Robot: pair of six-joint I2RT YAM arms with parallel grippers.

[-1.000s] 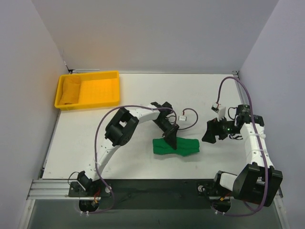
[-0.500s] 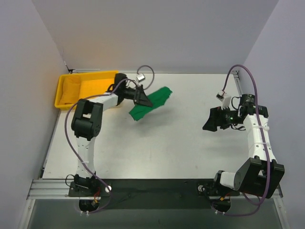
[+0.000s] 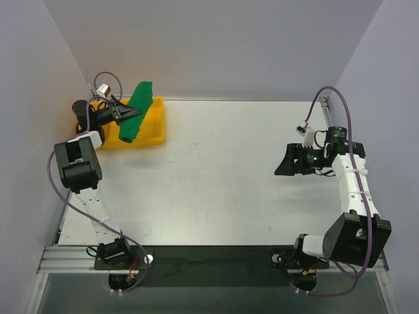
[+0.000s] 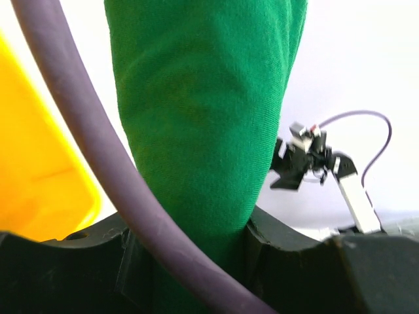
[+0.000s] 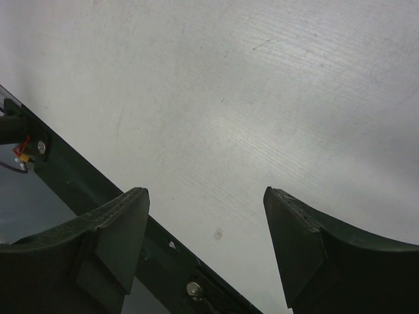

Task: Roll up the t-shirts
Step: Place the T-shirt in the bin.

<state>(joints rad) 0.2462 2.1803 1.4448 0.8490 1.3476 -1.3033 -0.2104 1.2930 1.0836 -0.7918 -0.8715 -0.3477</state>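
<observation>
In the upper left of the overhead view a yellow rectangular plastic tray [image 3: 152, 131] sits on the white table [image 3: 216, 170], tucked into the corner where the pale walls [image 3: 216, 46] meet. The plain green soft-fabric t-shirt [image 3: 135, 112], bundled into a long roll, hangs above the tray, tilted, with its upper end showing against the back wall. The left gripper [image 3: 124, 116] is clamped around the roll's middle. The gripper and its looping purple cable [image 3: 105, 82] cover the tray's left part, so what lies there cannot be told.

The left wrist view shows what the overhead one does not: green cloth fills the frame, pinched at the bottom between the dark fingers, with the cable crossing in front, a tray wall at left, and the right arm small in the distance.

The left arm reaches far up and to the left, nearly straight. The right arm rises along the right side, its forearm bent toward the centre. The right gripper [image 3: 283, 163] hovers above the table, jaws apart and holding nothing – its wrist view shows only bare table and a dark rail [image 5: 78, 196] at lower left.
</observation>
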